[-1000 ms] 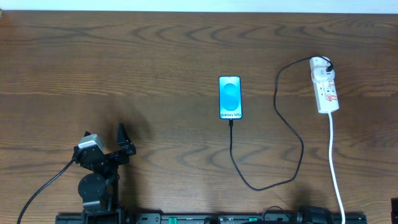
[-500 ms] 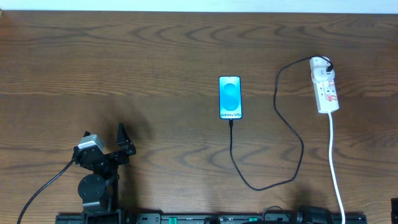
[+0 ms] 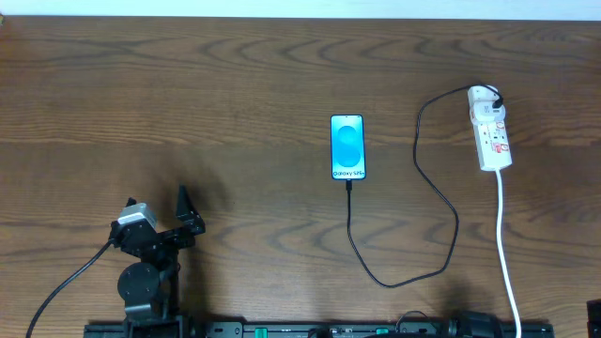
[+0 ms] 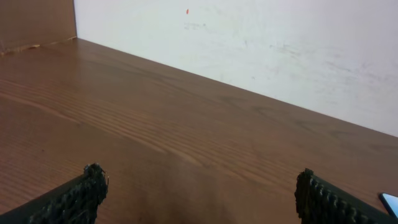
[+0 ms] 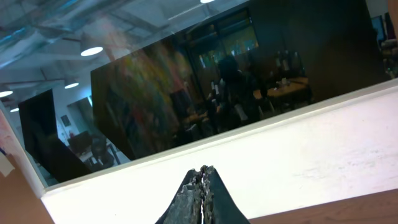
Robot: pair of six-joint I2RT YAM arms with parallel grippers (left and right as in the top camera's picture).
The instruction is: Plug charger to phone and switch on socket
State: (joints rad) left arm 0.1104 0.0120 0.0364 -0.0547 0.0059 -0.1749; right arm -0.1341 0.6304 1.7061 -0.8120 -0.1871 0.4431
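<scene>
The phone lies in the middle of the table, screen lit light blue. The black charger cable runs from the phone's near end, loops toward the front, and climbs to the far end of the white socket strip at the right. Its plug tip sits at the phone's near edge. My left gripper is open and empty at the front left, far from the phone; in the left wrist view its fingers are wide apart over bare wood. My right gripper is shut, empty, and points up at the wall.
The strip's white cord runs to the table's front edge. A white wall stands behind the table. A corner of the phone shows at the right edge of the left wrist view.
</scene>
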